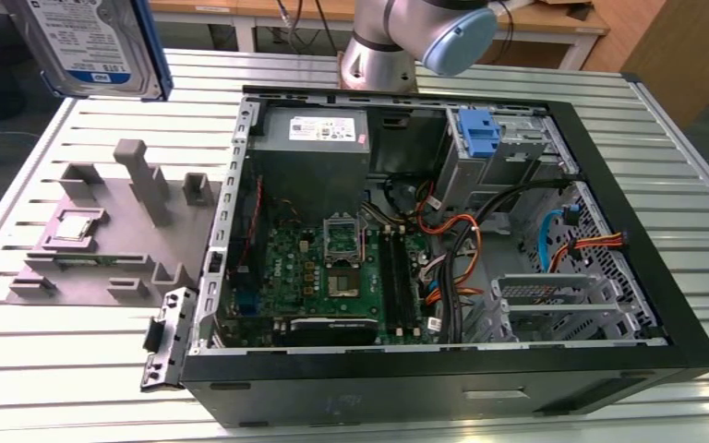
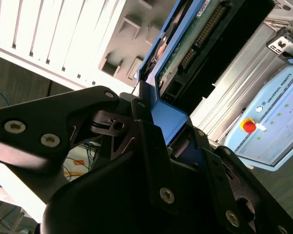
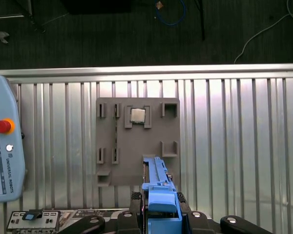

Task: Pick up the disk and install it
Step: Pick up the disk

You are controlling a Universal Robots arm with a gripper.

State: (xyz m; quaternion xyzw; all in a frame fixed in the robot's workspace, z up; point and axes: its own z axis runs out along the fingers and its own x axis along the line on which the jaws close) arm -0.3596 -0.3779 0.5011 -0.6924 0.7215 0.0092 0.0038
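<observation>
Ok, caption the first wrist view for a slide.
Gripper holds the disk above the grey holder bearing a chip.

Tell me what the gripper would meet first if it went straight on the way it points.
Probably the grey fixture plate: the gripper, shut on the disk, points down at it, so the disk's edge would touch first. Depth is unclear.

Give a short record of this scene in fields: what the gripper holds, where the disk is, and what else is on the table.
gripper: shut on the disk, at its blue rail
disk: raised in the air over the holder, outside the case
holder: grey, on the table
chip: seated in the holder
case: open, to the exterior view's right of the holder
cage: inside the case, with a blue latch
</observation>
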